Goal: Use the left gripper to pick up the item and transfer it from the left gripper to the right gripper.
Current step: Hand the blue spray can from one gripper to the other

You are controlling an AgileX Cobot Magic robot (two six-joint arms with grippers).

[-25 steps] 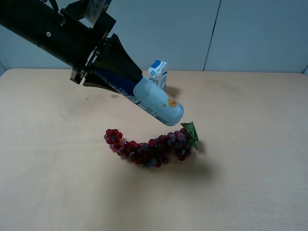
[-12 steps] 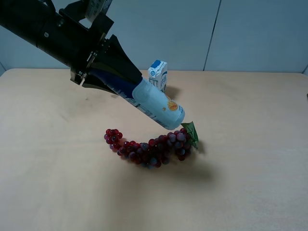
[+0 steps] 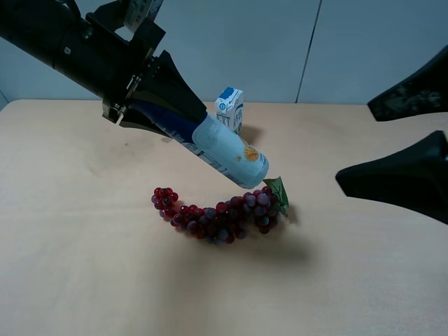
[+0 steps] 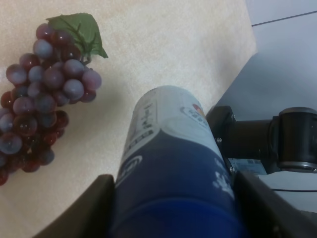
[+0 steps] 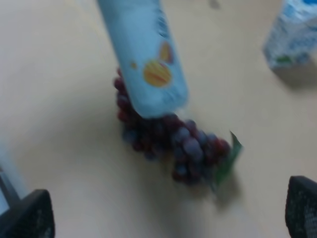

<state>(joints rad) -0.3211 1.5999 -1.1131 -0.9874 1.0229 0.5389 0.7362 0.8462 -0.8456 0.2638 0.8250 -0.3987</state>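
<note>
Above the worktop, on the side toward its far-left corner, the left tool is clamped on the bottle, and the bottle hangs clear of the surface.

Hidden or unclear:
- The bottle's cap and most of its dark blue upper part are covered by the two wedge fingers. Only the lower blue band and the white part with the orange mark show.
- The right tool is cut off at the right edge of the high view. Only its two black fingers appear.
- The right wrist view is blurred, so the label print cannot be read.
- The small carton stands upright near the far edge. Its lower corner is masked by the bottle.

Orientation: the bottle's long axis is tilted. The capped end is raised toward the far-left corner. The white base points down and toward the right edge, and it sits just over the leaf end of the grape bunch. Contact between base and bunch cannot be judged. The bunch lies near the middle of the worktop.

Right tool: fingers spread wide with nothing between them, near the right edge, apart from the bottle, its opening facing the bottle's base.
</note>
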